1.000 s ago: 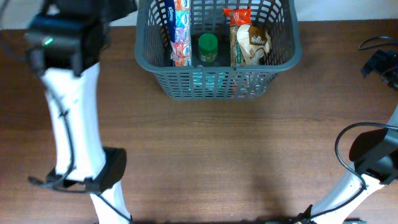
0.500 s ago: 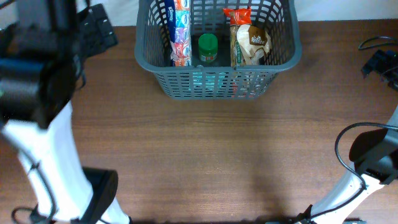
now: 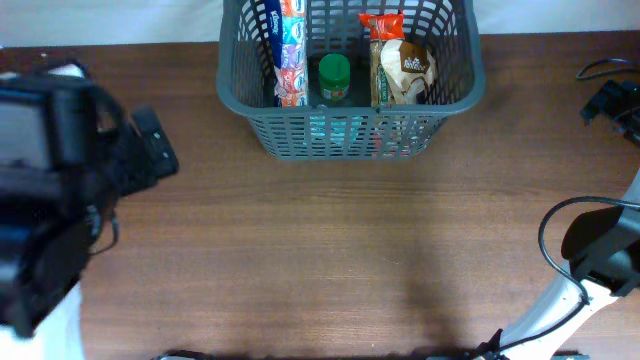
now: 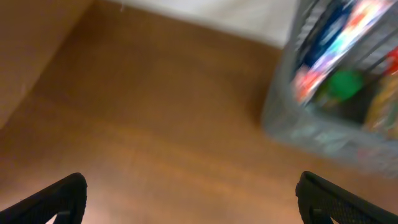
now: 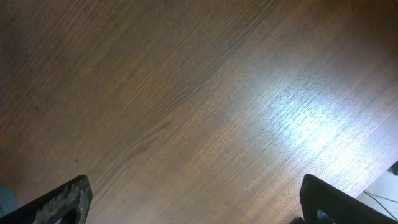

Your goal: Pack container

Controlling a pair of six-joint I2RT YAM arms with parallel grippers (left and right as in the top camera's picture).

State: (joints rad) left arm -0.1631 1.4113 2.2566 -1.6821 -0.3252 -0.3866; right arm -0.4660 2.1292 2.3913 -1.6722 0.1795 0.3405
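The container stood at the far edge of the desk — a green-lidded jar and packets inside, print unreadable. Left pincer and right pincer gaped wide, empty.

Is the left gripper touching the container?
Apart. The left wrist view shows bare table between the left gripper and the container.
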